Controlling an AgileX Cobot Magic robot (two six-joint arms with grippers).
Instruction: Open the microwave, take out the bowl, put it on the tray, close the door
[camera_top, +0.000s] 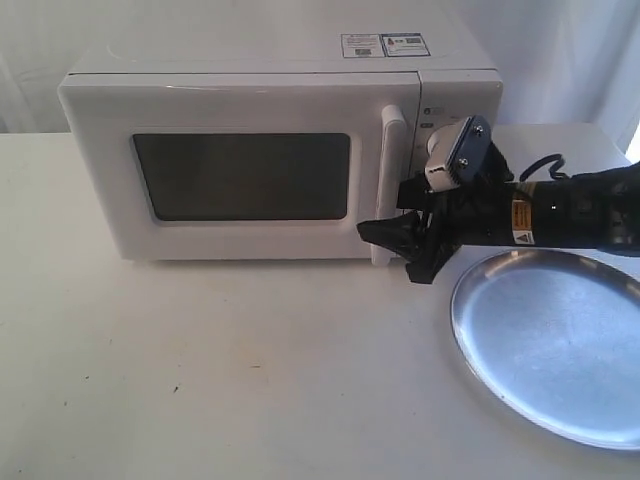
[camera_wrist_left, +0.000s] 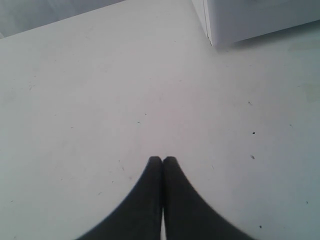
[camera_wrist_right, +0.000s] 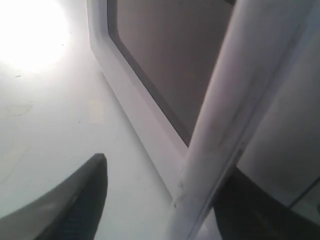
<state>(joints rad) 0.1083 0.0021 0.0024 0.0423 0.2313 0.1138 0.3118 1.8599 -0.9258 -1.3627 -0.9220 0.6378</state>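
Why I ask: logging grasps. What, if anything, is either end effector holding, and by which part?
Nothing is held. The right end effector straddles the lower end of the door handle with jaws open; the left end effector is shut and empty.

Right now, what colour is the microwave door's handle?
White. The handle is a plain vertical bar beside the dark window, clearest in the exterior view.
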